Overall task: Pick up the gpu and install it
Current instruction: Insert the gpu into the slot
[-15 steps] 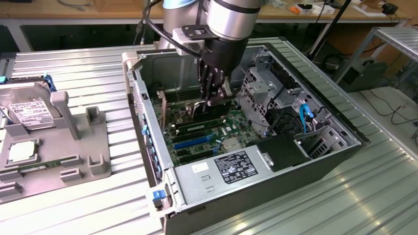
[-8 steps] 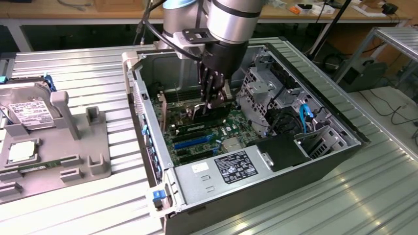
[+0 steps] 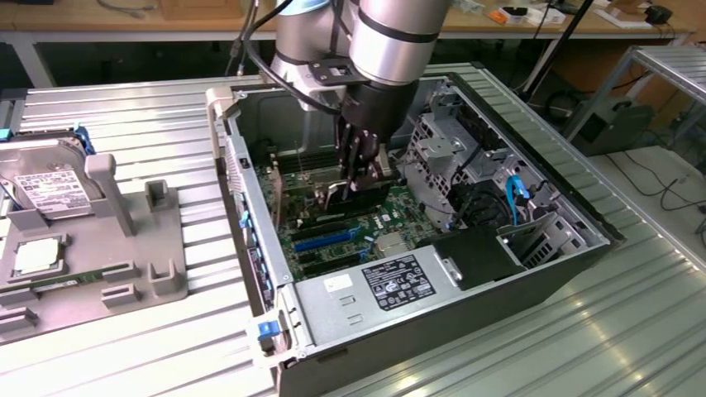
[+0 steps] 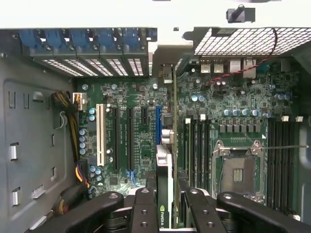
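My gripper [image 3: 359,178] reaches down into the open computer case [image 3: 251,240] and is shut on the gpu [image 3: 333,197]. In the wrist view the gpu [image 4: 164,160] stands edge-on between the black fingers [image 4: 143,208], green board on one side and a logo on its near edge. Its silver bracket end points toward the case's rear slot openings [image 4: 163,73]. The card stands to the right of the blue expansion slot [image 4: 158,119] on the motherboard [image 4: 136,97] in that view. I cannot tell whether it is seated or just above a slot.
On the exterior view's left a grey fixture [image 3: 121,248] holds a silver hard drive [image 3: 50,190] and a square CPU chip [image 3: 33,256]. Inside the case are the power supply [image 3: 381,285], drive cage [image 3: 452,149], blue cables [image 3: 513,198] and an empty CPU socket [image 4: 238,170].
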Tool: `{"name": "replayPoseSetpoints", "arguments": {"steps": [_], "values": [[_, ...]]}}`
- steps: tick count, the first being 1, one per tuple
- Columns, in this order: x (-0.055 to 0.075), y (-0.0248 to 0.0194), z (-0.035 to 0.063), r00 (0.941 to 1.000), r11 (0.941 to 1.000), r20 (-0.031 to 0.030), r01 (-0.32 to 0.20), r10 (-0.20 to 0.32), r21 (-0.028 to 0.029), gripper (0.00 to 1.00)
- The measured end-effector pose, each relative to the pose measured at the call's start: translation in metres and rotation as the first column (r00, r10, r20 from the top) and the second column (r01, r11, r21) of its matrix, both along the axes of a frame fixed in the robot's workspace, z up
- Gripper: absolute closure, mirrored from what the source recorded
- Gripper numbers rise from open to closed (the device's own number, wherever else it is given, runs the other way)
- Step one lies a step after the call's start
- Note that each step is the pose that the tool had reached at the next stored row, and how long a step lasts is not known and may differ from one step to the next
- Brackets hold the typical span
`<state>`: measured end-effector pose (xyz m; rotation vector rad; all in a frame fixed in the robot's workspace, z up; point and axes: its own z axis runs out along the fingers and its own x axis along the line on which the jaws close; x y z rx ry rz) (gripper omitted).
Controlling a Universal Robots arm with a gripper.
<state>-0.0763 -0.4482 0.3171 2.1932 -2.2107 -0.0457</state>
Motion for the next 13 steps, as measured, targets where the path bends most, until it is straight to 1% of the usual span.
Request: {"name": "replayPoseSetpoints", "arguments": {"steps": [9, 13], "values": [[0.0, -0.0047, -0.0124, 1.0, 1.0, 0.0, 0.0, 0.0, -0.0002, 0.73], [0.0, -0.0053, -0.016, 1.0, 1.0, 0.0, -0.001, 0.001, -0.0002, 0.73]]}}
